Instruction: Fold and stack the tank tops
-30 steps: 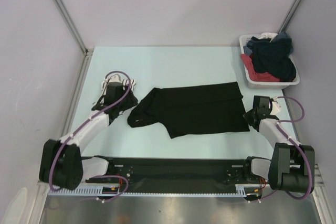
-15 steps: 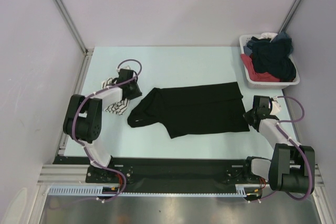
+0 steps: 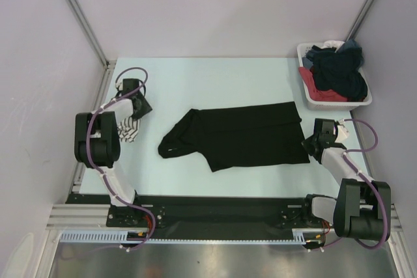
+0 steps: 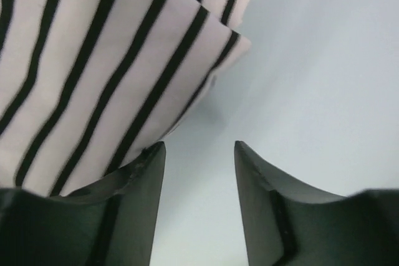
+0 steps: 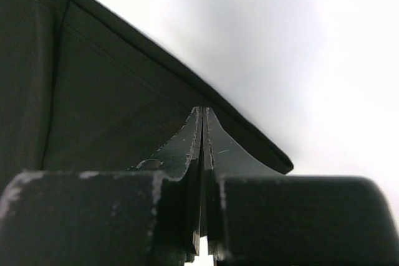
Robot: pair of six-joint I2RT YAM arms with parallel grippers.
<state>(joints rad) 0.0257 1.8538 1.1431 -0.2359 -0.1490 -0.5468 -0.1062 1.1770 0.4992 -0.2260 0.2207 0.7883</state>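
The black tank top (image 3: 247, 136) lies spread, long axis left to right, with the right pincer (image 5: 202, 116) pressed together at its right hem, nearer than the left pincer (image 4: 196, 154), apart and empty, off its left end by the folded striped tank top (image 3: 128, 129).

Striped top (image 4: 93, 60) soft cloth; black top (image 3: 241, 136) matt.

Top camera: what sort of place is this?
Probably a lab test cell, not a home: bare panel walls on metal posts, two robot arms bolted to the table, and a basket of clothes near a black top spread flat.
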